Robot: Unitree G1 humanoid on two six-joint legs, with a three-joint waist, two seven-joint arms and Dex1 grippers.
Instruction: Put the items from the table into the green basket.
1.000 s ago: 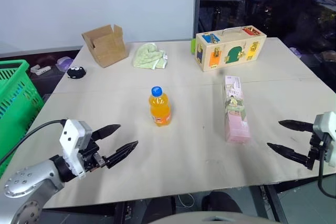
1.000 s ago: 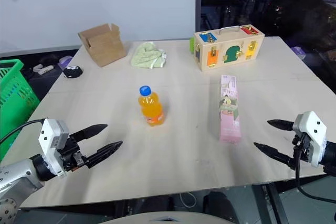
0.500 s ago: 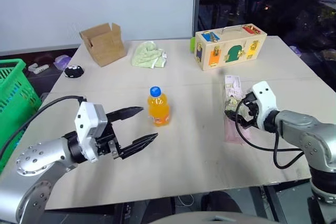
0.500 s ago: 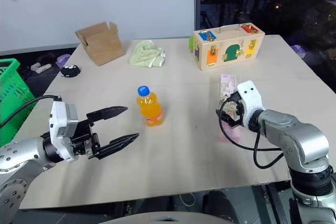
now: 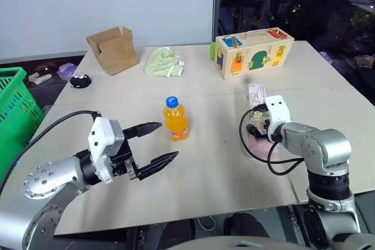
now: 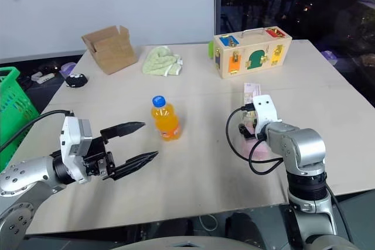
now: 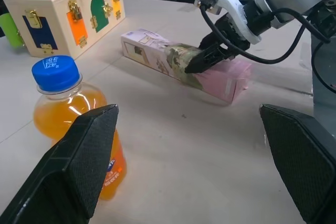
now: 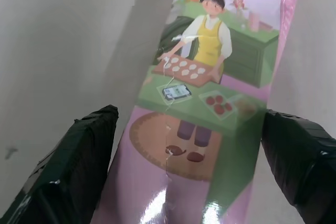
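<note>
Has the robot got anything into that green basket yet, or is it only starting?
Only starting. Nothing is held. The orange bottle and the pink carton both lie on the table; the green basket stands off its left edge. The right gripper is open astride the carton; the left gripper hangs open near the bottle. Both items remain.

In the head views the left arm enters from the lower left of the frame, its silver forearm angled up and to the right, a black cable looping back from the white wrist block. The left gripper [image 5: 151, 143] points toward the centre of the frame, nearly level, its jaws spread wide with one black finger above the other. The right arm rises from the lower right corner, its elbow bent so the forearm reaches left. The right gripper [image 7: 195, 61] tips downward, jaws wide apart, black cables looping beneath the wrist.
</note>
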